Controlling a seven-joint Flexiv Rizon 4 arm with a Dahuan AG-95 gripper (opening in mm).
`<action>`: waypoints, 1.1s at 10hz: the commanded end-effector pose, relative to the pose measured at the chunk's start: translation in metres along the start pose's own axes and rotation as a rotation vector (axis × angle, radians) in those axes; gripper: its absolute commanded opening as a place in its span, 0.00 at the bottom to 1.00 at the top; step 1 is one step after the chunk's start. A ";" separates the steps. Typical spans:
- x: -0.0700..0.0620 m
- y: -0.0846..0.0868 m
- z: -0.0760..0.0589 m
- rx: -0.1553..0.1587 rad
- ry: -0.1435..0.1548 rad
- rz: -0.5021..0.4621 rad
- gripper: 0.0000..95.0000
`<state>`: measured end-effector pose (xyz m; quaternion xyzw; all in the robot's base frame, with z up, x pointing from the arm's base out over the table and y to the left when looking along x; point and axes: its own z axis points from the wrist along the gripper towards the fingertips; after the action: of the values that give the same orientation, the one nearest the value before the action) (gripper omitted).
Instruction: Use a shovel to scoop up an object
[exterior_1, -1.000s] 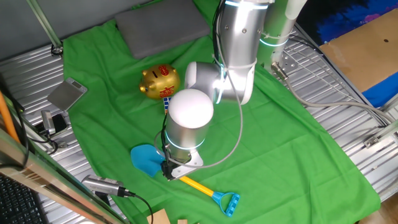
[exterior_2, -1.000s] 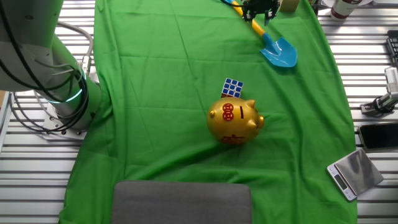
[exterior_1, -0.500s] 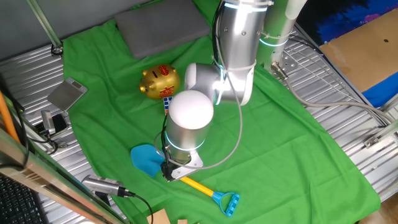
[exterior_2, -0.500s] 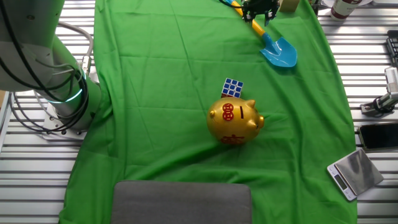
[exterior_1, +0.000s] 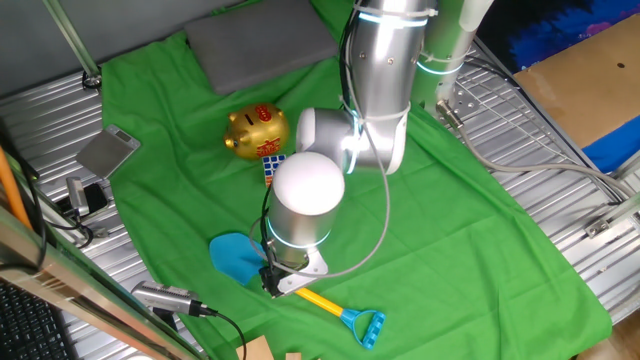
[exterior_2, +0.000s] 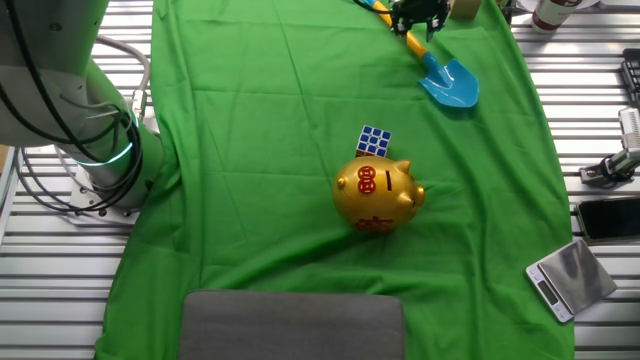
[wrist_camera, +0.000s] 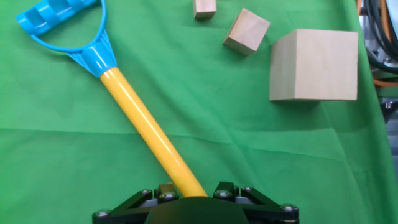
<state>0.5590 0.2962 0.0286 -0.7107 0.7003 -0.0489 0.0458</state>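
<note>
Shovel (exterior_1: 300, 287) shaft between claw (exterior_2: 417, 22) fingers, on cloth.

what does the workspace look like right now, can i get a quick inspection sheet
surface: green cloth over a slatted metal table, wrinkled.
job's things: shovel lying flat near the cloth's edge; small coloured cube right beside the gold piggy bank.
clutter: grey pad, small scale, phone, three wooden blocks near the shovel's handle end.
grippers: gripper down at the shovel's yellow shaft; whether it has closed on it cannot be told.
cables: black cables by the robot base; a loose cable near the cloth's edge.
surroundings: cardboard beyond the table.
</note>
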 end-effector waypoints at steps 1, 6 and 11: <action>-0.001 0.000 0.000 -0.001 -0.005 0.001 0.40; -0.001 0.002 0.001 0.001 -0.061 -0.018 0.40; -0.004 0.003 0.001 0.007 -0.114 -0.024 0.40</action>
<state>0.5558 0.3005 0.0276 -0.7215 0.6867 -0.0095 0.0886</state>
